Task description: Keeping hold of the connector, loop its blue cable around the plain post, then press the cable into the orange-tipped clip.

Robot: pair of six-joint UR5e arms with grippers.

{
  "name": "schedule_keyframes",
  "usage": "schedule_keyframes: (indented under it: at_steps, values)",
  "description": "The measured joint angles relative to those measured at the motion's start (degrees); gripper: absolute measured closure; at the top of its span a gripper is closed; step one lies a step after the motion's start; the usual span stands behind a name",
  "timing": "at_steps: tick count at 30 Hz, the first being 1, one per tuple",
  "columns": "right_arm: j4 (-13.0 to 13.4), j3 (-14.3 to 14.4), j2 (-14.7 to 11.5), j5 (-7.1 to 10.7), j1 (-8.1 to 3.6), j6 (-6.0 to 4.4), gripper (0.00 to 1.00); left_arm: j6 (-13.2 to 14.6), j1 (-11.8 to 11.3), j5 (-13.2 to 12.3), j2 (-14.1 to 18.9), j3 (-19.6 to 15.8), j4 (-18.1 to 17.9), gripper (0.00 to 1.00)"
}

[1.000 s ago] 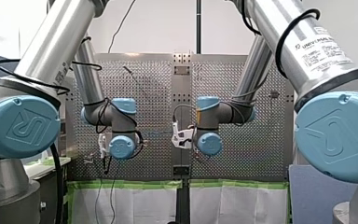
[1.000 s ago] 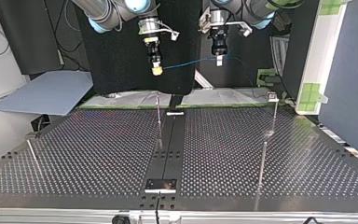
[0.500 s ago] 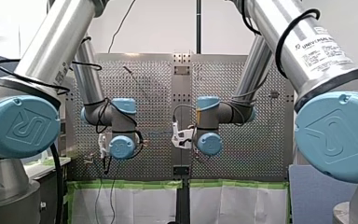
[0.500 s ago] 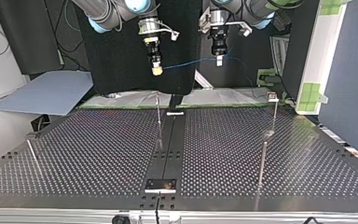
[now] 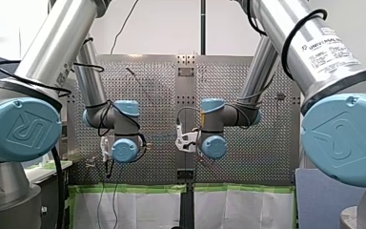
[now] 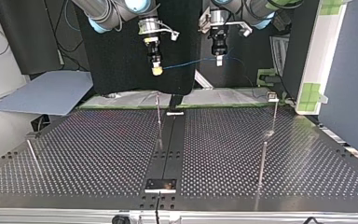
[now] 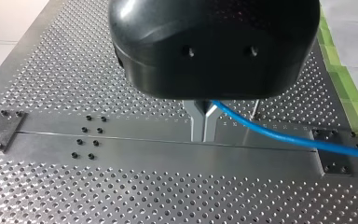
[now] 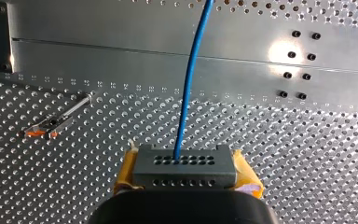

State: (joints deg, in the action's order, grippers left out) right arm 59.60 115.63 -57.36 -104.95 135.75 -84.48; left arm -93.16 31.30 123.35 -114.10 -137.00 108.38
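Connector [image 8: 184,163] sits clamped between the yellow pads [image 8: 127,173] of my right gripper [image 8: 185,176]; my left gripper [image 7: 204,127] is closed on the blue cable [image 7: 279,136].

shiny perforated metal table [image 8: 307,163], glossy blue cable [image 8: 187,93].

Silver arm tubes [image 5: 59,40], pale-blue joint caps [image 5: 19,130] (black cables [image 5: 58,191] trailing alongside)
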Motion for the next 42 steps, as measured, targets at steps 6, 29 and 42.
schedule_keyframes:
  at_steps: [6, 29, 42]
  values:
    - [0.01, -0.06, 0.01, 0.06, 0.0, -0.06, 1.0, 0.37, 0.22, -0.3, -1.62, -0.3, -1.08, 1.0]
    - [-0.38, 0.11, 0.37, 0.04, 0.21, 0.18, 1.0, 0.44, 0.27, -0.35, -3.44, -0.35, -1.4, 1.0]
    - [-5.23, 0.35, 7.23, 0.0, 0.44, 0.52, 1.0, 0.44, 0.27, -0.35, -3.44, -0.35, -1.4, 1.0]
